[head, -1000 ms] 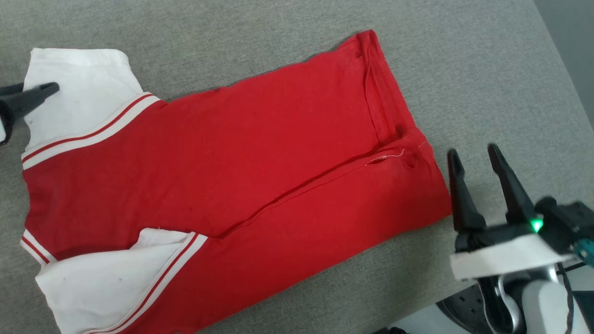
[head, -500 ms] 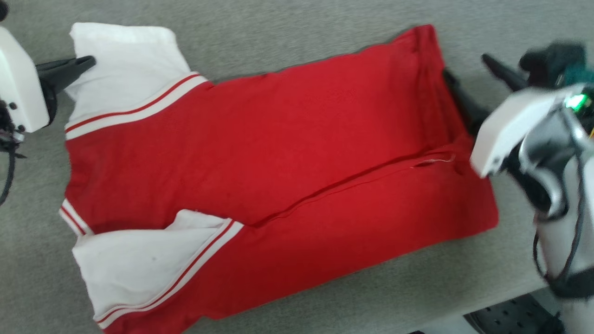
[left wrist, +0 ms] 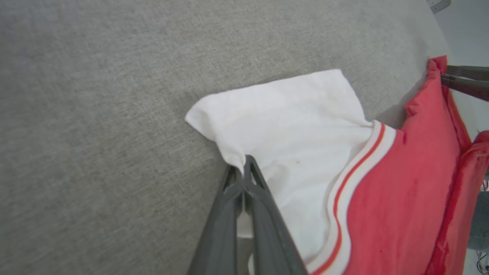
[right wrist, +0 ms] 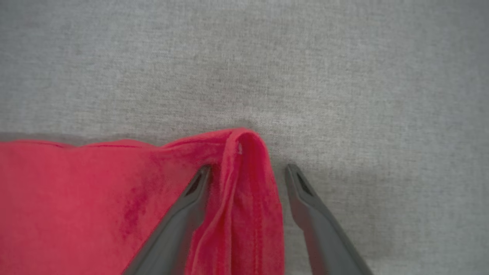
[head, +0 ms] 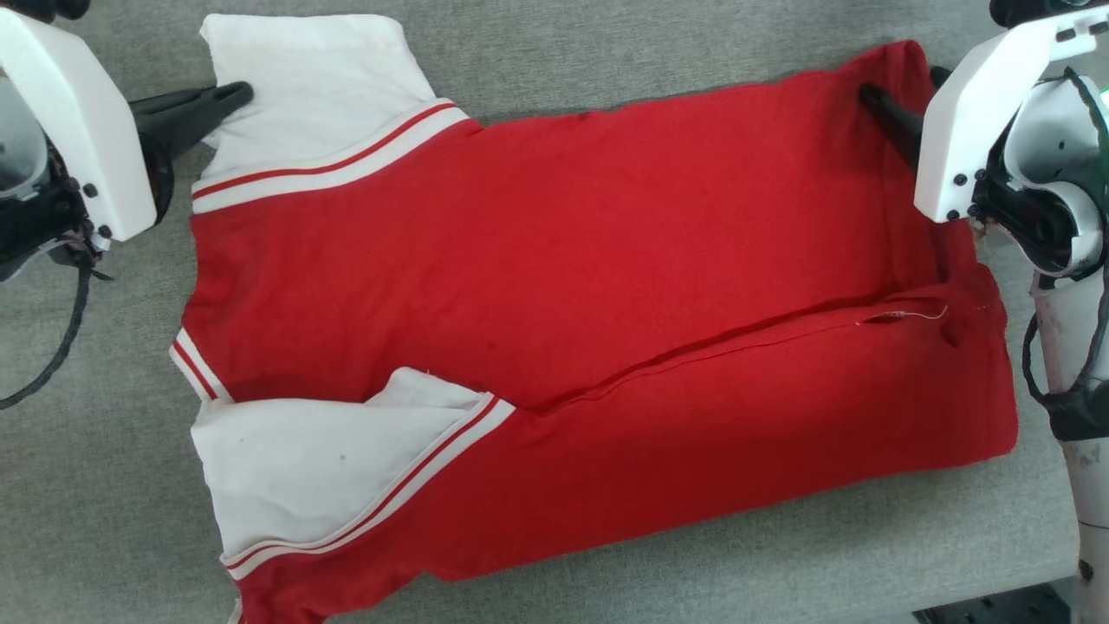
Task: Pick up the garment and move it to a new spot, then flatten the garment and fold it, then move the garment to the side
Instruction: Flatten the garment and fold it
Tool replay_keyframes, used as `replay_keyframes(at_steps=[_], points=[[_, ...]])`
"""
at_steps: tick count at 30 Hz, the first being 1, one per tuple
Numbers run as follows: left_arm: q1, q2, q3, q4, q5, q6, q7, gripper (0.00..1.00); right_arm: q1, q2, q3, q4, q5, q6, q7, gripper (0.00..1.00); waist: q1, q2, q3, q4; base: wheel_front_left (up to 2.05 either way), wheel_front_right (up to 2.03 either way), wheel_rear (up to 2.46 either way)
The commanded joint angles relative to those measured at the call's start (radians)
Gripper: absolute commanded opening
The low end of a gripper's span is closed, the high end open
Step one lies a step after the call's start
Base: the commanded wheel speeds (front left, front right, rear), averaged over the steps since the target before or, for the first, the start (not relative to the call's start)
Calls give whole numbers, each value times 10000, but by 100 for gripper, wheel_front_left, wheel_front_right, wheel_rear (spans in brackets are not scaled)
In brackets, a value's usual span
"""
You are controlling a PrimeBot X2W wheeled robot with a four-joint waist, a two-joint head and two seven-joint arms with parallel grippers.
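Red garment (head: pixel 563 260) | left tool (left wrist: pixel 244 162) clenched on white sleeve (left wrist: pixel 290 114) | wrist view: right tool (right wrist: pixel 249 168) spread astride hem (right wrist: pixel 244 141)

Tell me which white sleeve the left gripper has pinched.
The far sleeve, spread on the grey surface; the left gripper is shut on its edge. The near sleeve lies folded over the red body, untouched.

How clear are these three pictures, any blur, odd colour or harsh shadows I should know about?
Head view: sharp and evenly lit, with only a soft shadow along the fold in the garment. Left wrist view: colours pale, the red washed towards coral, while the left gripper reads fairly crisp. Right wrist view: the right gripper soft, the weave of the grey surface clear, and a faint shadow beside the right gripper.
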Motion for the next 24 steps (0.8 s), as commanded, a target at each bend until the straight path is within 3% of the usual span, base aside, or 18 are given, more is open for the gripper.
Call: replay_keyframes(at_steps=[1,2,7,14,20,24], points=[[-88,-54,-77,-68,-65,24,-79,0,93,48,205,97,69,0,-55,42,0,0,30,78,0,0,0],[-82,-74,-84,-95,-164,24,-111,0,107,27,164,137,142,0,-120,0,0,0,34,103,0,0,0],[-122,-250,-126,-153,-386,24,-440,0,299,-183,128,280,332,-2,-469,0,0,0,-149,270,0,0,0],[336,-393,-148,-1080,-680,24,-1342,0,945,-809,390,-513,674,-2,-1191,0,0,0,-1189,693,0,0,0],[1163,-15,-275,-2532,-613,24,-2307,0,2128,-1530,332,-1600,1067,-2,-1301,0,0,0,-1986,1103,0,0,0],[2218,666,-478,-3661,-492,24,-3388,0,3492,-1966,-35,-2622,1248,-2,-1239,0,0,0,-2472,1365,0,0,0]])
